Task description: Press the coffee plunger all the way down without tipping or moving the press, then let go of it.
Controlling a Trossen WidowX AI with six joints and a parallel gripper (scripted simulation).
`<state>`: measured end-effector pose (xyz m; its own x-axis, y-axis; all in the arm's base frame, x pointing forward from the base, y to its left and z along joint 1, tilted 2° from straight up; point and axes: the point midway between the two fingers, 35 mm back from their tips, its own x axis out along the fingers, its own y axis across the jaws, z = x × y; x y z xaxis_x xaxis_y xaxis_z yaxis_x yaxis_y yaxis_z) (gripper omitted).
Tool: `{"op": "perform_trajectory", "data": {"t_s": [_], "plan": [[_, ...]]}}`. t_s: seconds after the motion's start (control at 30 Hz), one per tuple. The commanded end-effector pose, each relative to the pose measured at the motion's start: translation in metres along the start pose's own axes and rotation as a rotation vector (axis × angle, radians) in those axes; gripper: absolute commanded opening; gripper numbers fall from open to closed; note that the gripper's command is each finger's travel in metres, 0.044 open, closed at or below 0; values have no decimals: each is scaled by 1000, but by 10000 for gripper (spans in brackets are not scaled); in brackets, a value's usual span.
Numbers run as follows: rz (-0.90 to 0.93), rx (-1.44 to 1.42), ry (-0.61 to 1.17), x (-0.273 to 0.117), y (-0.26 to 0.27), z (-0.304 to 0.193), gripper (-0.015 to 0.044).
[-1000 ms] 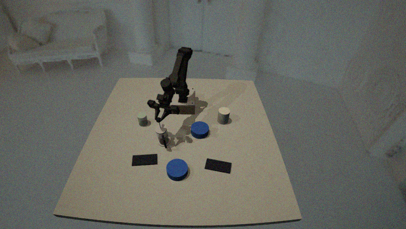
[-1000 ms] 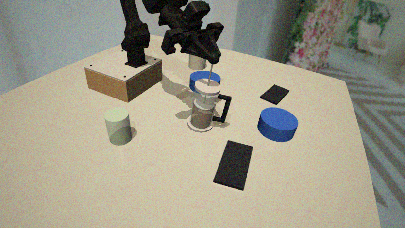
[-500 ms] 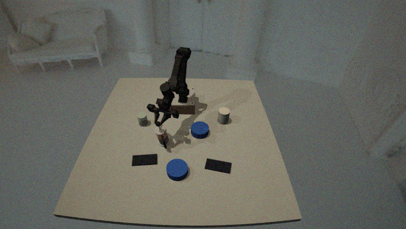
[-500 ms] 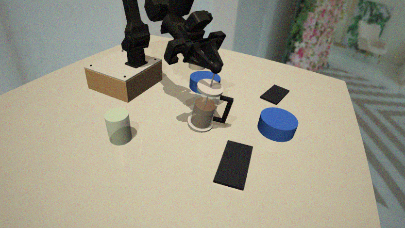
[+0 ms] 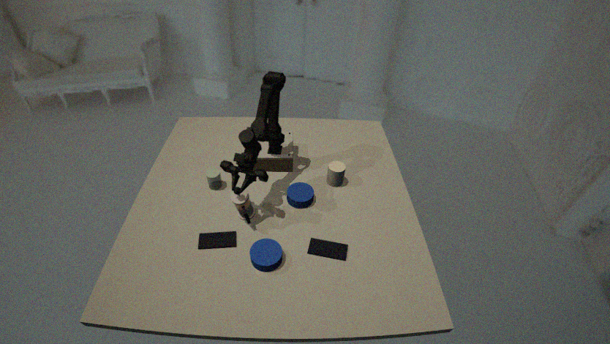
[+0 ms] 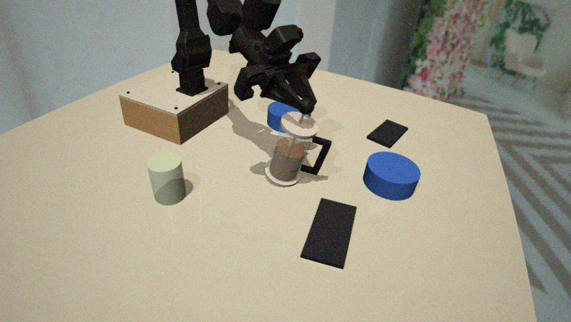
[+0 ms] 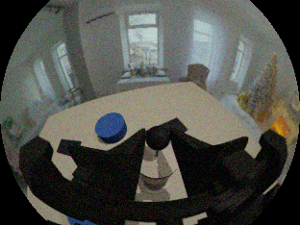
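The coffee press (image 5: pixel 243 208) (image 6: pixel 285 162) (image 7: pixel 155 183) has a pale lid, brown contents and a black handle. It leans, with its lid shifted to the right of its base in the exterior view. The round black plunger knob (image 5: pixel 238 190) (image 6: pixel 306 105) (image 7: pixel 158 139) is just above the lid, with a short length of thin rod showing between them. My gripper (image 5: pixel 237 188) (image 6: pixel 305 102) (image 7: pixel 158 131) is shut on the knob, one finger on each side. The lower end of the rod is hard to make out in the contents.
A blue disc (image 5: pixel 300 192) (image 6: pixel 275 116) is close to the press, another (image 5: pixel 265 252) (image 6: pixel 391 172) (image 7: pixel 111 127) farther off. Two black slabs (image 5: pixel 217 240) (image 6: pixel 329 233), a green cylinder (image 5: pixel 213 180) (image 6: pixel 166 179), a cream cylinder (image 5: pixel 336 175) and the arm's base box (image 6: pixel 151 116) stand around.
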<state>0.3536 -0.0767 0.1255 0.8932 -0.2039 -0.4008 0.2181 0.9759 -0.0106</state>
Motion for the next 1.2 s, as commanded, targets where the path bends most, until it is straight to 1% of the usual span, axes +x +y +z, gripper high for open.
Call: {"op": "perform_trajectory", "data": {"t_s": [0.0, 1.17], "plan": [[1, -5, 54, 4, 0, -15, 120], [1, -5, 54, 12, 0, -9, 120]]}}
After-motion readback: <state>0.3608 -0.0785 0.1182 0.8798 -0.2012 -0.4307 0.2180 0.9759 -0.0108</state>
